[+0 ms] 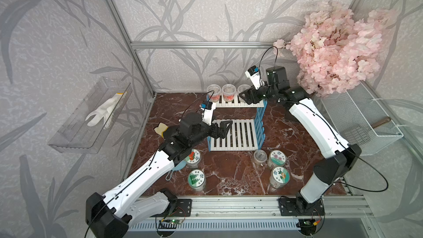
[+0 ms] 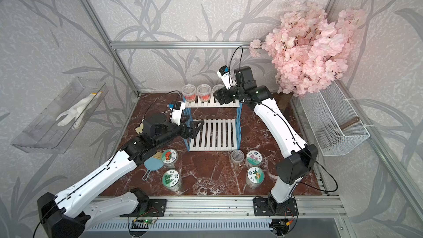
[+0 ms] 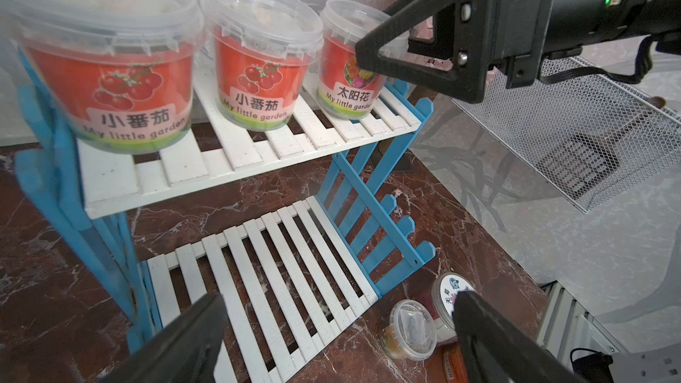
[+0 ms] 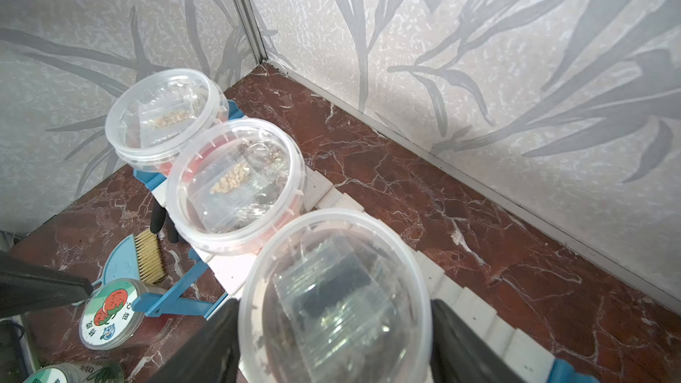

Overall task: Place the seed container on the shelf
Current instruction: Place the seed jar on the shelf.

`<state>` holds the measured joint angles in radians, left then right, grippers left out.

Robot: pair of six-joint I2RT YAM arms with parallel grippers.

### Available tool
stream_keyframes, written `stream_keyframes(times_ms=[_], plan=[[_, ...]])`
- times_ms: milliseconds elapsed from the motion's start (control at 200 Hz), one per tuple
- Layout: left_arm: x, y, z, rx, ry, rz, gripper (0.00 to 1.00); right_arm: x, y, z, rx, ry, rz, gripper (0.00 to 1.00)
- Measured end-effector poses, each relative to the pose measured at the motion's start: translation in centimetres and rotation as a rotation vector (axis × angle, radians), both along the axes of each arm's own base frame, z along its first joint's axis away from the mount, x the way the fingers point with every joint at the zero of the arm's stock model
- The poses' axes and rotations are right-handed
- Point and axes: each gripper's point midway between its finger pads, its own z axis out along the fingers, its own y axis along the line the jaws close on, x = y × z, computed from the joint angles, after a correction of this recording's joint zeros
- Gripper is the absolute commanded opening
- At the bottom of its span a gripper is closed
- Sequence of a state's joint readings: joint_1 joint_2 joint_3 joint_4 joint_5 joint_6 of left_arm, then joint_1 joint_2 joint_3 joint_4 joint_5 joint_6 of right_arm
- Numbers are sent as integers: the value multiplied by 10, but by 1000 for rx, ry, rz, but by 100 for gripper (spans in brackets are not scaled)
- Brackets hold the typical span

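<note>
Clear plastic wall tray (image 1: 77, 135) on the left wall, white glove (image 1: 103, 111) lying inside; white wire mesh basket (image 1: 357, 120) on the right wall, beneath a bunch of pink blossoms (image 1: 338, 49); blue dustpan (image 2: 153, 164) with a bristle brush (image 4: 149, 256) resting on it, on the red marble tabletop (image 1: 229, 175)

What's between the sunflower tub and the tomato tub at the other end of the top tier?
A second tomato tub, upright; see the left wrist view.

Left arm (image 1: 146, 175) reaches forward, left fingers (image 3: 184, 344) spread wide; right arm (image 1: 313, 124) extends farther, right fingers (image 4: 468, 344) partly apart
</note>
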<state>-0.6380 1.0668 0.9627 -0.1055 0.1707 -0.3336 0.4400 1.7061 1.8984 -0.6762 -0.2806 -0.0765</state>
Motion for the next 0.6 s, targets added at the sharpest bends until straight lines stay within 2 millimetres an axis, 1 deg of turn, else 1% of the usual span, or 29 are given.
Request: stream_keyframes(times_ms=[235,495,600], plan=[[0,0,0,0,0,0,100,2,1,0,6,-11,0,78],[1,1,-1,2,3,5,100,5,2,-8,7,-9,-1,78],[1,2,-2,6,8,5,100,6,3,-7,11,-15,-2,78]])
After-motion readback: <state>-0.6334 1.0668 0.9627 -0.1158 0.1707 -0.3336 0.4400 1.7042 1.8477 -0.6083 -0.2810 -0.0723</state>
